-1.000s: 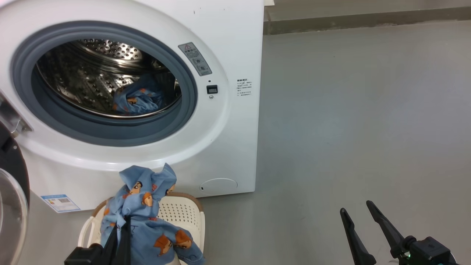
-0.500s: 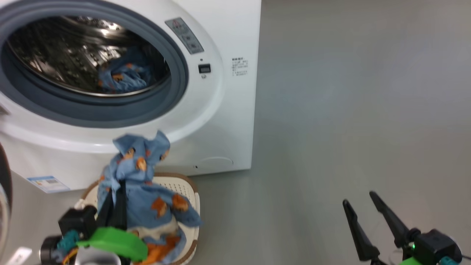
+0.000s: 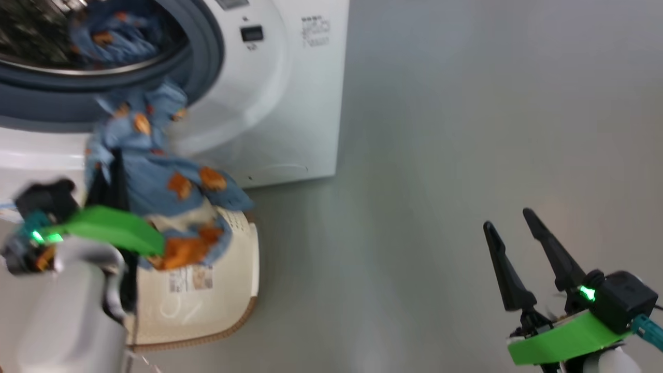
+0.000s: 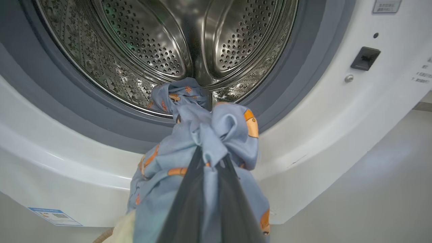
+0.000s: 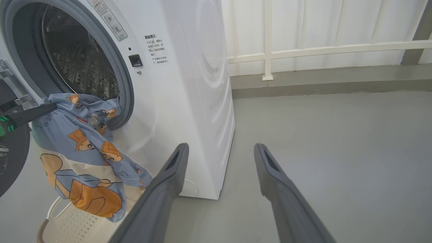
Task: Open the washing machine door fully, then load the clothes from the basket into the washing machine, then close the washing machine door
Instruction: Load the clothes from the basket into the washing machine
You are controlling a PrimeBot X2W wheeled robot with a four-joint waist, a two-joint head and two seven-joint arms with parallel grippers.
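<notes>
My left gripper point(image 3: 115, 155) is shut on a bundle of light blue cartoon-print clothes point(image 3: 155, 181). It holds them above the basket point(image 3: 228, 290), just below the washing machine's point(image 3: 290, 103) open drum mouth. In the left wrist view the gripper point(image 4: 210, 153) pinches the clothes point(image 4: 229, 128) in front of the grey seal and steel drum point(image 4: 162, 44). Another blue garment point(image 3: 111, 39) lies inside the drum. From the right wrist view, the clothes point(image 5: 77, 135) hang from the drum's lip down to the basket point(image 5: 77, 226). The door's black rim point(image 5: 11, 162) stands swung open at the left. My right gripper point(image 3: 507, 218) is open over the floor.
Bare grey floor point(image 3: 440, 129) stretches to the right of the machine. A white railing and a low kerb point(image 5: 320, 50) run along the wall behind it. The right gripper's fingers point(image 5: 175, 168) are spread wide with nothing between them.
The head camera has tipped down and shifted. My left gripper has moved the clothes across toward the drum mouth. The right gripper has stayed open.
</notes>
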